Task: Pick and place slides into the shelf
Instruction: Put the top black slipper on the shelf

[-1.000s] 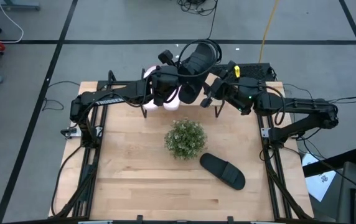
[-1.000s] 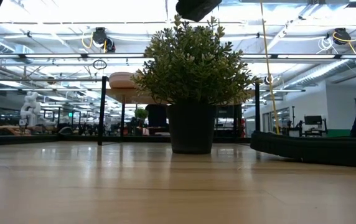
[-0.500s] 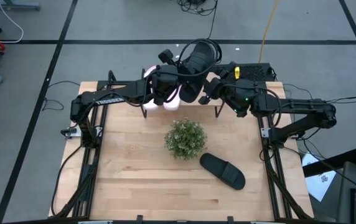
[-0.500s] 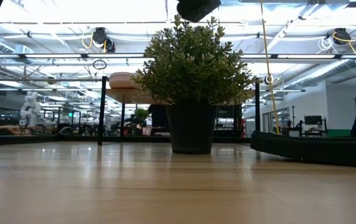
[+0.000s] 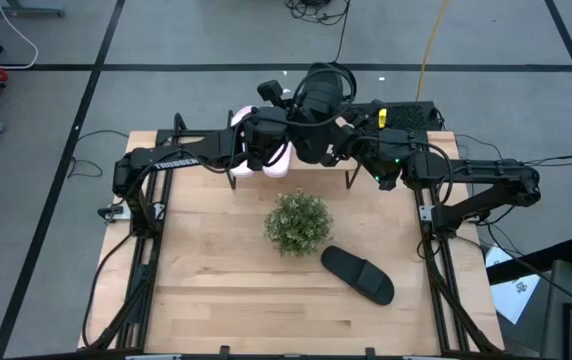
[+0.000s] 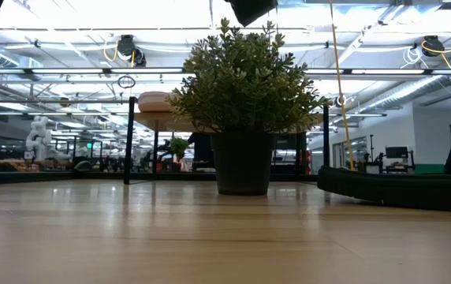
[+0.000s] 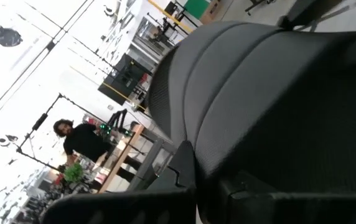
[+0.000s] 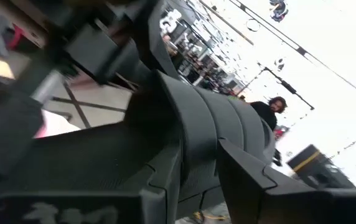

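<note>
Nearest, we see a black slide [image 5: 357, 274] lying on the wooden surface [image 5: 206, 290] beside a plant [image 5: 297, 222]. Farther back, over the shelf [image 5: 350, 175] with pink slides [image 5: 278, 160], our left gripper [image 5: 284, 128] fingers squeeze another black slide [image 5: 316, 110]. Our right gripper [image 5: 344, 143] is closing on the same slide. Beyond, a person [image 8: 266, 112] stands in the room.

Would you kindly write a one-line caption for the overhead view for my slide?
Both grippers meet at a black slide above the shelf; a second black slide lies by the plant.
</note>
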Tool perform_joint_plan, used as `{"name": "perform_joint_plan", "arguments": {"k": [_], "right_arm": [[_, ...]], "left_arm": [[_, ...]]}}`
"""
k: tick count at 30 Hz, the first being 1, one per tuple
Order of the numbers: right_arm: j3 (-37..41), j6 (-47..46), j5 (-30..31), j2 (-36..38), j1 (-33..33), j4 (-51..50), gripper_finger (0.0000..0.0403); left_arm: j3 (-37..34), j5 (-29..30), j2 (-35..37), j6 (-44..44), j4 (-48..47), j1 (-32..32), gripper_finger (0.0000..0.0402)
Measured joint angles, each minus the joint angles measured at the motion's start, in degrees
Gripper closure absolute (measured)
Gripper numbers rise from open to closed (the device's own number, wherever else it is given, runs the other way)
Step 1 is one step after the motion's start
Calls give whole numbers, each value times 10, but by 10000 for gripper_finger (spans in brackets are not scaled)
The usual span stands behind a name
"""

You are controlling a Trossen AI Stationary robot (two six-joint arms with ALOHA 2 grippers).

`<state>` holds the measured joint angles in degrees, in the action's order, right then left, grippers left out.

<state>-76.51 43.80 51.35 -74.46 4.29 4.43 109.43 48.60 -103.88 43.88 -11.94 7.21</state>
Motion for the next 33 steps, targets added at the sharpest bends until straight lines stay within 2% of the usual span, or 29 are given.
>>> {"name": "perform_joint_plan", "arguments": {"k": [6,16,23,28,33], "right_arm": [[0,14,38,0,1,8,323],[0,29,41,1,1,12,396],[0,37,45,1,1,14,400],[1,52,65,1,1,19,401],[1,76,76,1,1,42,402]], "left_arm": [[0,-13,0,12,0,-16,400],[0,-15,1,7,-1,-26,400],[0,-15,2,4,-1,-30,395],[0,6,2,-13,25,-34,379],[0,15,2,36,58,-45,356]]}}
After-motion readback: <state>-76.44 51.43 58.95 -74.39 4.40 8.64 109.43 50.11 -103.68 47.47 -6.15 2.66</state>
